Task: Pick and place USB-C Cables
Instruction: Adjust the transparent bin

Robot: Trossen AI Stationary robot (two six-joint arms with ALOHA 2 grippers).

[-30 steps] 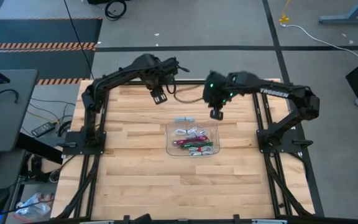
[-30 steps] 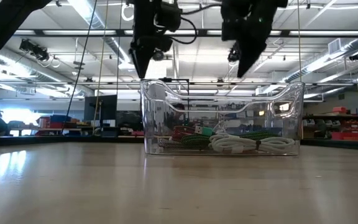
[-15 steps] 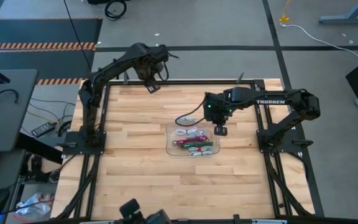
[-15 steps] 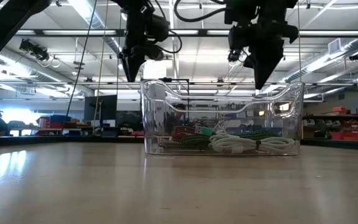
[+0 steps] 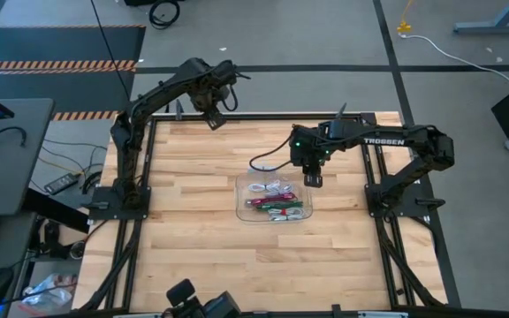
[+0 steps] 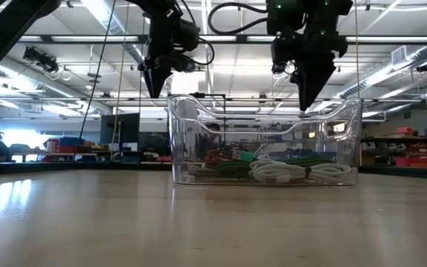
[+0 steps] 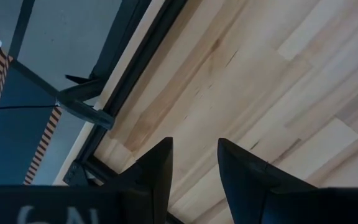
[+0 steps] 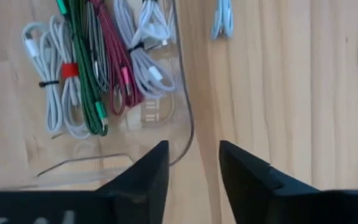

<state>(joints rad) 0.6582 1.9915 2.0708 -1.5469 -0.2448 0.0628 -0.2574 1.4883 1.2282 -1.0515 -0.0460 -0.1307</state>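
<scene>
From above, the clear plastic tray sits near the middle of the wooden table and holds most of the USB-C cables, white, dark red and green bundles lying side by side. One grey-blue cable lies on the wood just outside the tray's far wall. My right gripper hangs over the tray's right far corner, while my left gripper waits well away from the tray, at the table's far edge. From table height, the tray shows a white cable and a green cable piled on its floor, and my right gripper points down just above the tray's rim, with my left gripper higher and off to the tray's side. My left wrist camera sees only bare boards and the table frame past my left fingers, which stand narrowly apart and hold nothing. My right wrist camera looks past my right fingers, also slightly apart and empty, at the tray's corner, the bundled cables inside it and the grey-blue cable beyond its wall. I judge that the grey-blue one is the next to collect: I must reach past the tray's wall, lower onto it and close.
</scene>
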